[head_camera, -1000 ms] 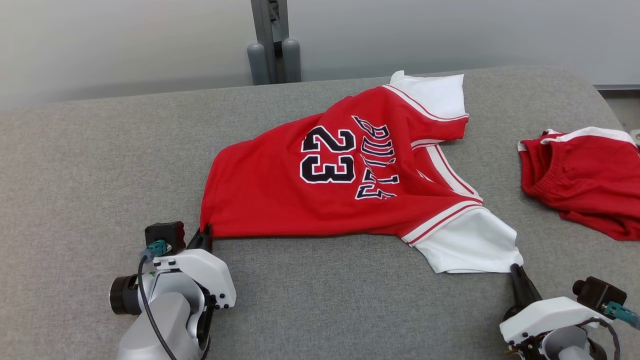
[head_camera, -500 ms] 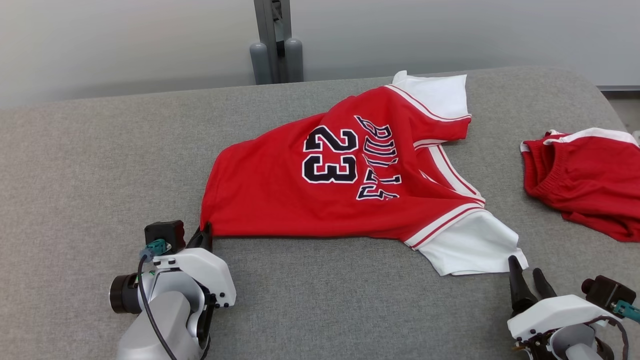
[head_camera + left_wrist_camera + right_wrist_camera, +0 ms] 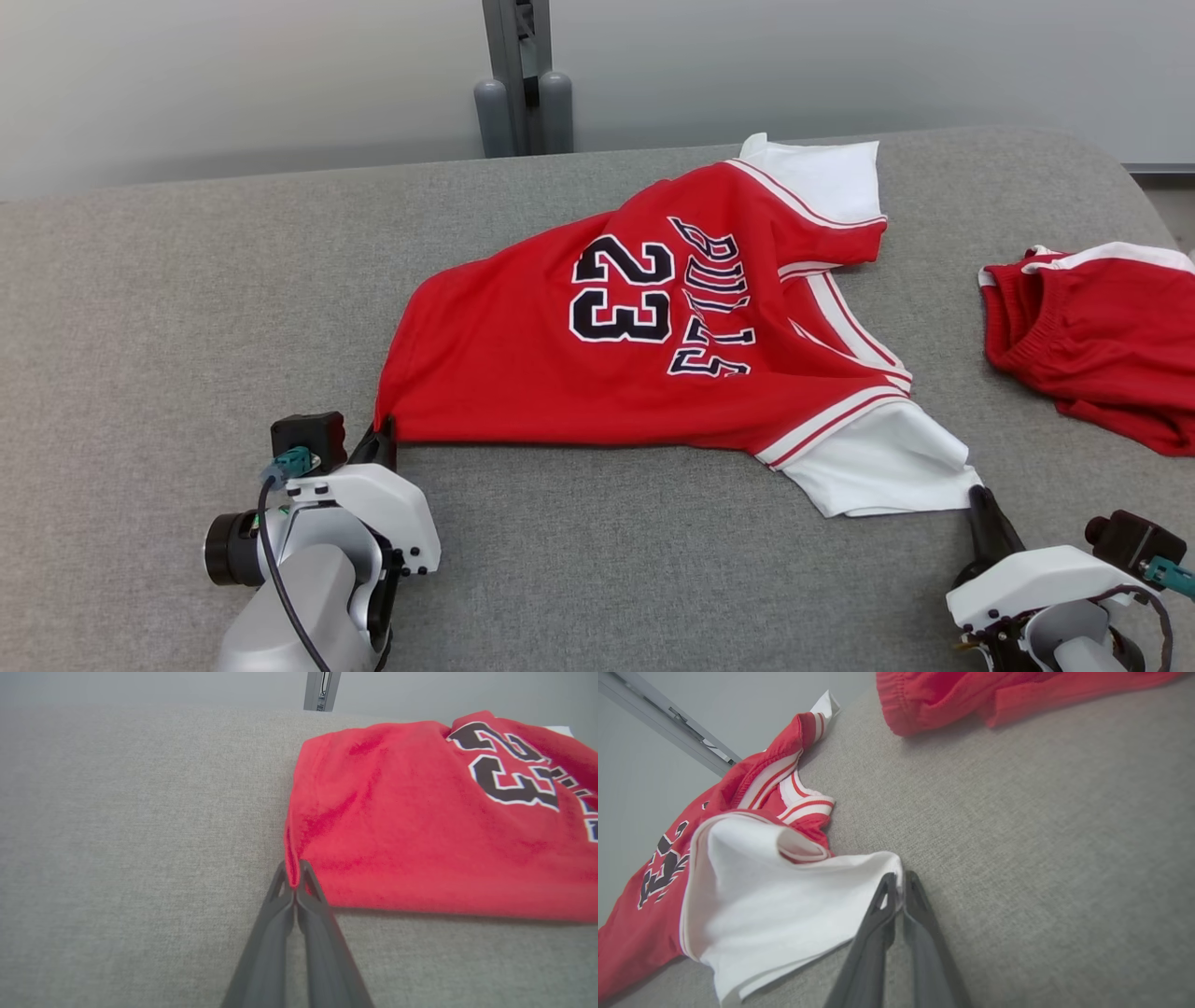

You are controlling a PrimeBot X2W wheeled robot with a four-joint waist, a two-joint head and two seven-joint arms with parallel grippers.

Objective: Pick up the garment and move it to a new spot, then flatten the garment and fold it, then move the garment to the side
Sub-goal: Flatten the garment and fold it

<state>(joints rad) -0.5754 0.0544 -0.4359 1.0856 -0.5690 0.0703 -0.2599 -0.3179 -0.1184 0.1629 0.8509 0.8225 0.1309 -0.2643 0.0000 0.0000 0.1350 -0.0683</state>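
The garment (image 3: pixel 523 373) is a red jersey with "23" and white sleeves, lying spread on the grey table (image 3: pixel 168 308). My left gripper (image 3: pixel 381 441) is shut on its red hem corner; the left wrist view shows the garment (image 3: pixel 420 826) pinched between the tips of that gripper (image 3: pixel 293 884). My right gripper (image 3: pixel 978 499) is at the near white sleeve's corner. In the right wrist view the right gripper (image 3: pixel 899 891) is shut, with the white sleeve edge of the garment (image 3: pixel 761 891) caught between the tips.
A second red piece with a white band (image 3: pixel 1102 345) lies at the table's right edge, also in the right wrist view (image 3: pixel 994 695). A grey post (image 3: pixel 523 84) stands behind the table's far edge. Bare grey cloth stretches left of the jersey.
My right gripper opened beside the white sleeve corner, then closed on it again. The left gripper kept its hold and stayed put. The head view shifted slightly.
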